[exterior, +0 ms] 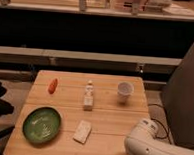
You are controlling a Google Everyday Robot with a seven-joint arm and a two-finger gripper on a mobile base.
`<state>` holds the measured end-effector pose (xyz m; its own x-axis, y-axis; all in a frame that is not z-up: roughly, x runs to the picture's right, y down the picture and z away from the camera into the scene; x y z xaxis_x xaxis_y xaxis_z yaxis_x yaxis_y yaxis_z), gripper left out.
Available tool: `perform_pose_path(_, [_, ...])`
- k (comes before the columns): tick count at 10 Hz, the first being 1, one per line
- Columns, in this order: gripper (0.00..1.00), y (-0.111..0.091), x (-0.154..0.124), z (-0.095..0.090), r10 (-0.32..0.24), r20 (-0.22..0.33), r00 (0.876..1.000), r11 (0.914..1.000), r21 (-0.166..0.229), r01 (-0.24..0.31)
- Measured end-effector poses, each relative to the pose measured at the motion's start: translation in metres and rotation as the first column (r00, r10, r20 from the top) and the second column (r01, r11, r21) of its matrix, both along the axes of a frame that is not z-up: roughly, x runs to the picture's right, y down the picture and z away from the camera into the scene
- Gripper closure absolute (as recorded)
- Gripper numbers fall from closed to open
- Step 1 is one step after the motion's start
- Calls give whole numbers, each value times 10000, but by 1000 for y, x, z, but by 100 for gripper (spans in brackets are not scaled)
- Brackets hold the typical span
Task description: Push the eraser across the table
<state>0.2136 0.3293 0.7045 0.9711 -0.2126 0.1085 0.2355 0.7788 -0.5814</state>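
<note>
The light wooden table fills the middle of the camera view. No black eraser shows on it; it is hidden or out of view. A white arm link lies over the table's front right corner and runs off the lower right edge. The gripper itself is not in view; it is either behind this link or below the frame.
On the table stand a white cup at the back right, a small bottle in the middle, an orange-red carrot-like object at the back left, a green plate at the front left and a pale rectangular block beside it. Dark shelving stands behind.
</note>
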Motion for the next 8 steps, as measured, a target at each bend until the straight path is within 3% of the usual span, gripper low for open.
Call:
perform_pose_path(4, [100,-30,44,15,615,302,9976,9981,-59,-613])
perform_pose_path(8, [100,-35,45,39,570,467,9973,9977,-398,-551])
